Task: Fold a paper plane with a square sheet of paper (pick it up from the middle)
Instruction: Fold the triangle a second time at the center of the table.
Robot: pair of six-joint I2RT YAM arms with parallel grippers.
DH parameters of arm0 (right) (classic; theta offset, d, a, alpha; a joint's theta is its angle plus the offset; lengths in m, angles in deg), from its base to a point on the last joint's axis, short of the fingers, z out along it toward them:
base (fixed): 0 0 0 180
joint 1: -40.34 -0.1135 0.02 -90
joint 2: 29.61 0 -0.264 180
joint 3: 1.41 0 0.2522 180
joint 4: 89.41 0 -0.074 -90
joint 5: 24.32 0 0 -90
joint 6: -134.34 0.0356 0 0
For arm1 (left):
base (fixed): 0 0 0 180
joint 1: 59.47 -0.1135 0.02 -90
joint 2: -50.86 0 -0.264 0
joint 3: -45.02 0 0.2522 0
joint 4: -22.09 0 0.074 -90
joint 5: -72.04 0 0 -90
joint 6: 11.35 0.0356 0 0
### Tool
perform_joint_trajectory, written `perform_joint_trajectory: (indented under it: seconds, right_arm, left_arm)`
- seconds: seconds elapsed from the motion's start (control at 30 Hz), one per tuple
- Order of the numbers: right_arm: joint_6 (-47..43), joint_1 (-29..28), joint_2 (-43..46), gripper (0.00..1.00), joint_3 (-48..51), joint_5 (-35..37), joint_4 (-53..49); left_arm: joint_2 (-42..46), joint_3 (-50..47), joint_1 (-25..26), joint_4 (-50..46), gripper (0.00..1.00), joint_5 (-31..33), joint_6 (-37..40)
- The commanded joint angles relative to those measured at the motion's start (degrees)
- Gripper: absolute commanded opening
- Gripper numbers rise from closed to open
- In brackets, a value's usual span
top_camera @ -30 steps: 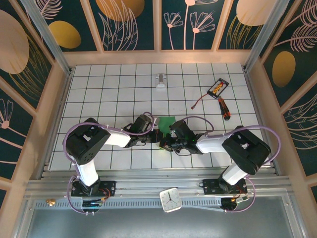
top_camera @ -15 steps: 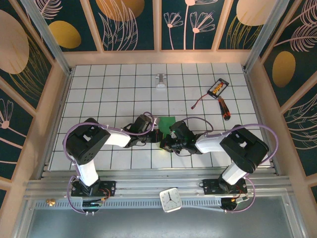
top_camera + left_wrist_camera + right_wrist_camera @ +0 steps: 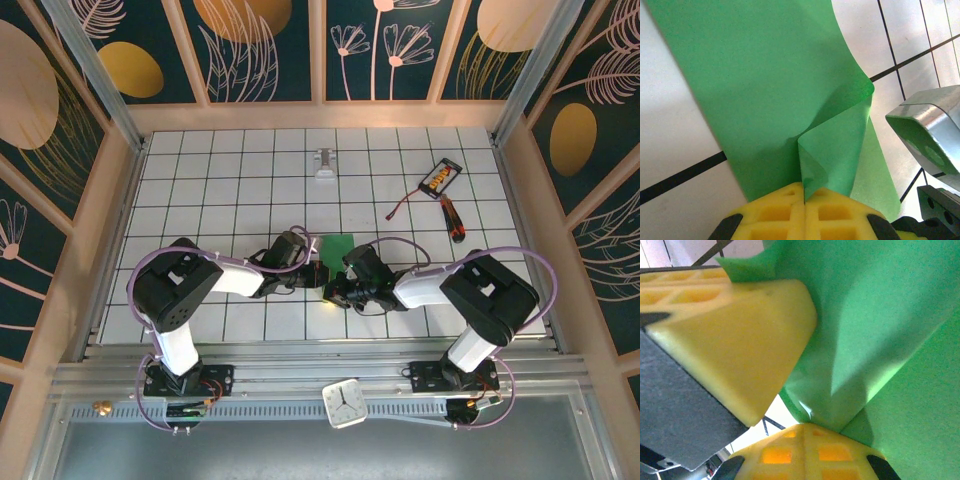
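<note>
Left gripper [image 3: 318, 274] low over the tiled table [image 3: 220, 190], just ahead of its own forearm. In the left wrist view its yellow fingers [image 3: 772, 212] are pressed together, pinching a raised fold of the green paper sheet [image 3: 765, 75]. The rest of the sheet lies flat on the tiles ahead of that gripper, with one edge curling up into the pinch. A shiny metal part [image 3: 927, 130] sits just to the right of the left gripper, reflecting green; can't tell what it belongs to. From above, the green paper sheet [image 3: 338, 244] pokes out just beyond both grippers, between the two wrists. Right gripper [image 3: 332, 290] is tip to tip with the left one, touching or nearly so. In the right wrist view its own yellow fingertips [image 3: 790, 452] are closed tight on a crease of the paper [image 3: 890, 315]. The left gripper's yellow finger [image 3: 740, 340] is right beside it, pressed against the same sheet. Beyond the grippers, well apart, is a small grey-white clip-like object [image 3: 325, 165]. Far to the right of the right gripper are a red-handled screwdriver [image 3: 453, 220] and a black-and-orange device [image 3: 441, 177] with a cable. A white clock [image 3: 346, 402] lies behind the grippers on the near rail.
</note>
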Motion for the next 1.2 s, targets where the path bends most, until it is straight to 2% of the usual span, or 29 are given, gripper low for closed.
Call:
perform_joint_trajectory:
  seconds: [0.0, 0.3, 0.77, 1.17]
  right_arm:
    - [0.5, -1.1, 1.6, 0.0, 2.9, -3.0, -2.4]
    - [-0.6, 1.8, 6.0, 0.0, 2.8, -3.5, 1.6]
    - [-0.3, 3.7, 1.8, 0.0, 1.1, 0.2, 4.9]
    - [-1.6, 4.2, -0.5, 0.0, 0.0, 0.2, 1.0]
  left_arm:
    - [-5.2, -1.5, 0.2, -9.2, 0.0, 3.3, 1.4]
    - [-5.3, -1.6, 0.2, -9.1, 0.0, 3.3, 1.4]
    - [-5.4, -1.0, 0.2, -9.3, 0.0, 3.0, 1.6]
    - [-5.5, -1.0, 0.2, -9.2, 0.0, 3.0, 1.8]
